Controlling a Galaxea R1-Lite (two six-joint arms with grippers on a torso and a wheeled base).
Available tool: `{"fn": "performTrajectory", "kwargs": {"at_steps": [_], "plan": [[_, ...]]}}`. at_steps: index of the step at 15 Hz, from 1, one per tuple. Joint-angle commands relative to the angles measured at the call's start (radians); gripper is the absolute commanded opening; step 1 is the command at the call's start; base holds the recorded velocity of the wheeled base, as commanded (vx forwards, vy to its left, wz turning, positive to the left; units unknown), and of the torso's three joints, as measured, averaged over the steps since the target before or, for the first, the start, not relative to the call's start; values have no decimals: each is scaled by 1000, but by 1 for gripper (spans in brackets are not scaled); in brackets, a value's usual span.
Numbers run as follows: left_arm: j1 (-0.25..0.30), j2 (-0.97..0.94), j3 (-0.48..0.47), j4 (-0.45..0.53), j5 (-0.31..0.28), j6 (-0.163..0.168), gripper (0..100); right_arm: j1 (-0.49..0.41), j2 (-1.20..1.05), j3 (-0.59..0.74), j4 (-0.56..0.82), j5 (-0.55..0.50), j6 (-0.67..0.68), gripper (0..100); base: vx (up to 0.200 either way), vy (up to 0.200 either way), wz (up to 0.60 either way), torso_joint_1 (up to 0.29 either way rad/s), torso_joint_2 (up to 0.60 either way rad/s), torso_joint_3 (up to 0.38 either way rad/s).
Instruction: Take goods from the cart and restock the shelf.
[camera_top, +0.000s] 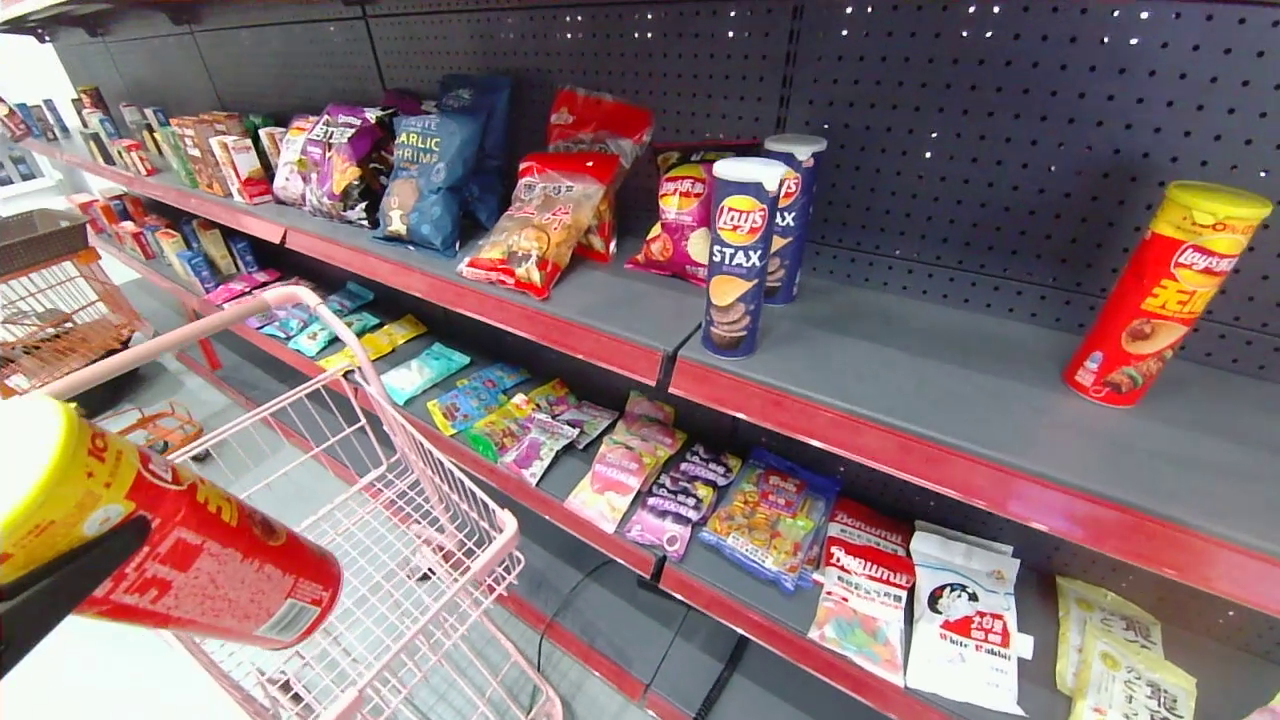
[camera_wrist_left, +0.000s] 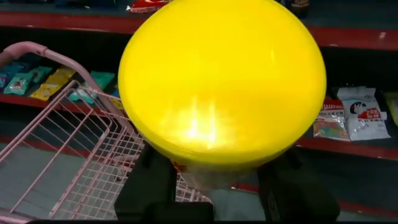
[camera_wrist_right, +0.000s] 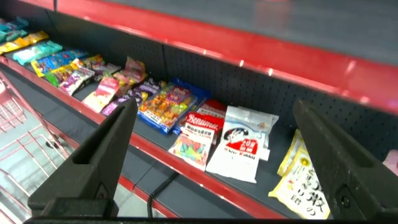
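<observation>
Midway, by look of it: left tool (camera_wrist_left: 221, 196) clamped around red can (camera_top: 170, 540) with yellow lid (camera_wrist_left: 221, 81), held tilted above pink cart (camera_top: 420, 520), not yet on shelf (camera_top: 900, 400). Matching can (camera_top: 1160, 295) (same lid colour) stands upright at shelf's right, well apart from two blue cans (camera_top: 740, 260). Right tool (camera_wrist_right: 214, 168) spread wide, holding nothing, facing candy bags (camera_wrist_right: 174, 106). Goods left in cart: none in view. Labels: bold logos, chip pictures, Latin and Chinese lettering; barcode (camera_top: 288, 620) near held can's base.
</observation>
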Motion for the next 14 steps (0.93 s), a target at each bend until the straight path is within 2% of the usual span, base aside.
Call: {"fn": "performTrajectory", "kwargs": {"at_steps": [1, 4, 9, 11, 14], "plan": [[1, -70, 0, 29, 3, 0, 0, 0, 1, 0, 0, 1, 0, 100, 0, 0, 0, 256, -608, -364], [2, -67, -13, 30, 8, 1, 0, 0, 1, 0, 0, -1, 1, 100, 0, 0, 0, 186, -461, -274], [1, -39, -41, 41, 5, 3, 0, 0, 1, 0, 0, 1, 3, 100, 0, 0, -600, 53, -118, -70], [10, 7, -75, 38, 55, 13, 0, 0, 1, 0, 0, 1, 3, 100, 0, 0, -600, 19, 7, 2], [8, 32, -110, 38, 59, 32, 0, 0, 1, 0, 0, 4, 3, 100, 0, 0, -600, 5, -2, -2]]}}
